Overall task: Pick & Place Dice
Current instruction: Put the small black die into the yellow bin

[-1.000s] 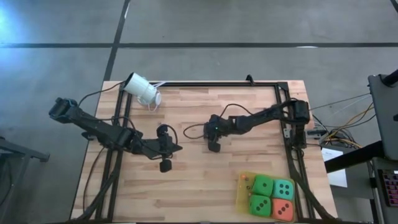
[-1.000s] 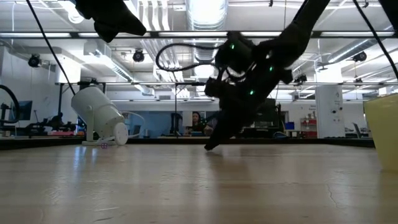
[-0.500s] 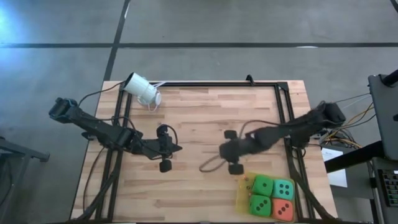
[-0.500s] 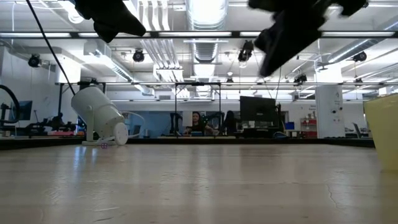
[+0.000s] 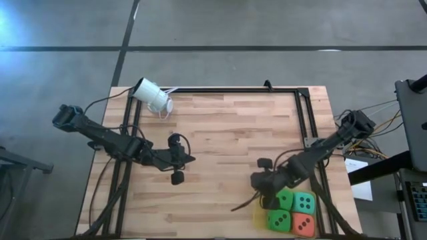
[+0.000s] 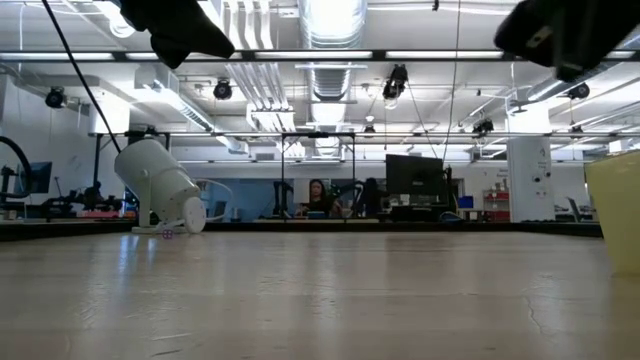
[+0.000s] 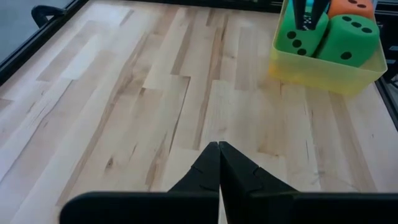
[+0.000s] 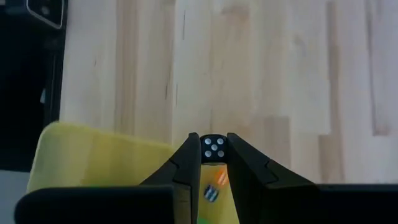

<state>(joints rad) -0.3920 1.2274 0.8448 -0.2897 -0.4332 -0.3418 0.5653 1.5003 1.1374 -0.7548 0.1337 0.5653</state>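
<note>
Four soft dice sit in a yellow tray [image 5: 259, 212] at the table's near right corner: green [image 5: 285, 198], teal [image 5: 305, 202], green [image 5: 279, 219] and orange-red [image 5: 303, 225]. My right gripper [image 5: 267, 192] hangs over the tray's left rim and is shut on a tiny black cube with white pips [image 8: 213, 148]. Tiny coloured specks [image 8: 211, 193] show below it. The left wrist view shows the tray [image 7: 329, 73] with two green dice [image 7: 298, 36] and the orange-red one [image 7: 351, 6]. My left gripper [image 7: 219, 148] is shut and empty, hovering left of the table's middle [image 5: 190, 159]. My right gripper pinches the tiny black cube [image 8: 213, 147] between its two fingertips [image 8: 191, 157], at their free ends, with the white-pipped face showing. The fingers point down from above. The cube is lifted clear, over the yellow tray's left rim [image 8: 93, 158].
A white cylinder-shaped camera [image 5: 152, 97] lies near the far left corner, also in the low view [image 6: 160, 185]. A black frame [image 5: 303, 120] borders the table. The tray's wall [image 6: 615, 210] stands at the low view's right edge. Bare wood spreads across the middle.
My right gripper has risen from the table's middle and swung toward the near right corner, ending above the tray's left rim. The left arm has kept still.
</note>
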